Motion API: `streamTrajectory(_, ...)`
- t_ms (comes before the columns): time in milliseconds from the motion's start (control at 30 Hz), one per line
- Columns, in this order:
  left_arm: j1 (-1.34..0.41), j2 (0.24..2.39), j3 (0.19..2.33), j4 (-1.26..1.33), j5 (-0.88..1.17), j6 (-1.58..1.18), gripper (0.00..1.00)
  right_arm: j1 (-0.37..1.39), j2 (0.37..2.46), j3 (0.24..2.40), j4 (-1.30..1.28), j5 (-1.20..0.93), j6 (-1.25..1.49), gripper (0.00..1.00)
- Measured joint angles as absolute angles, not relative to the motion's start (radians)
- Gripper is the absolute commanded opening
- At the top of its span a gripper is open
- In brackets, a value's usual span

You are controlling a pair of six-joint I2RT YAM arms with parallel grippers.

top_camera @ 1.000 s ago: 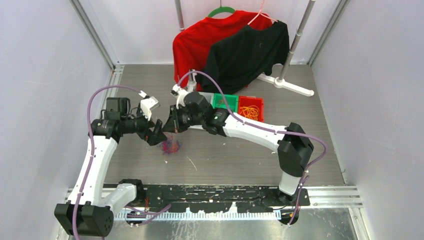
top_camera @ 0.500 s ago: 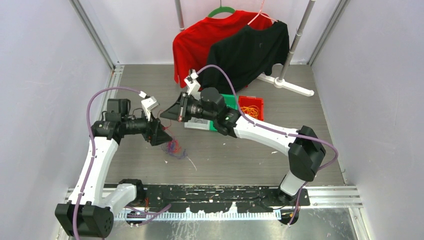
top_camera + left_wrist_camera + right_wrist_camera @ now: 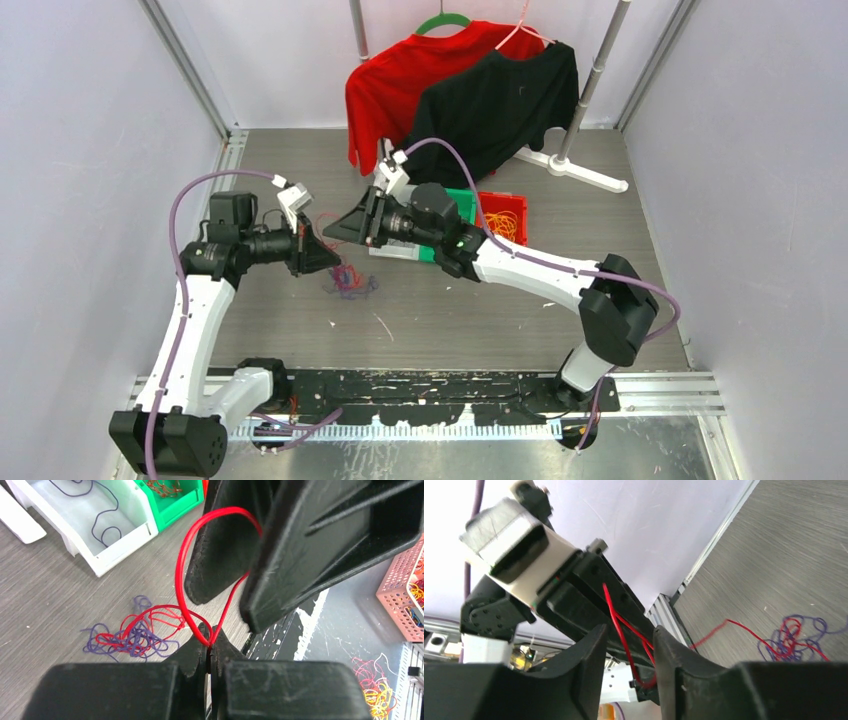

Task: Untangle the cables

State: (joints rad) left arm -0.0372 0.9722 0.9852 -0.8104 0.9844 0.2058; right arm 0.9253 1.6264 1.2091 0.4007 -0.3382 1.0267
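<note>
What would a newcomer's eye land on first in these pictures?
The bright red cable, pinched in the left gripper and looped up between the right gripper's open fingers, above the table's left part. Nearby a purple-and-red tangle lies on the table; a red shirt and a black shirt hang at the back.

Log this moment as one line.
left gripper: shut on red cable | right gripper: open, loop between its fingers | purple-red tangle: lying on table

Cables (image 3: 348, 284) on the table (image 3: 480, 320), left of centre. Row of bins (image 3: 512, 203) behind and right of them. Clothes rack (image 3: 580, 172) at the back.
</note>
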Motion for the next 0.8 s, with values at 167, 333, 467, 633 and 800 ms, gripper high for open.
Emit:
streamTrajectory(167,-0.037,0.971,1.029,-0.811,0.975,0.173,0.00,0.894,1.543,1.079,0.490,-0.342,1.015,0.71)
streamTrajectory(333,-0.037,0.945,1.068,-0.828,0.970,0.165,0.00,0.863,1.469,0.985,0.514,-0.344,0.896,0.71)
streamTrajectory(467,-0.037,0.904,1.098,-0.881,0.992,0.191,0.00,0.863,1.467,0.984,0.469,-0.342,0.802,0.70)
streamTrajectory(633,-0.037,0.879,1.151,-0.961,1.035,0.224,0.00,0.869,1.511,1.019,0.429,-0.346,0.760,0.73)
streamTrajectory(800,-0.037,0.878,1.176,-0.996,1.053,0.239,0.00,0.916,1.559,1.032,0.419,-0.354,0.709,0.74)
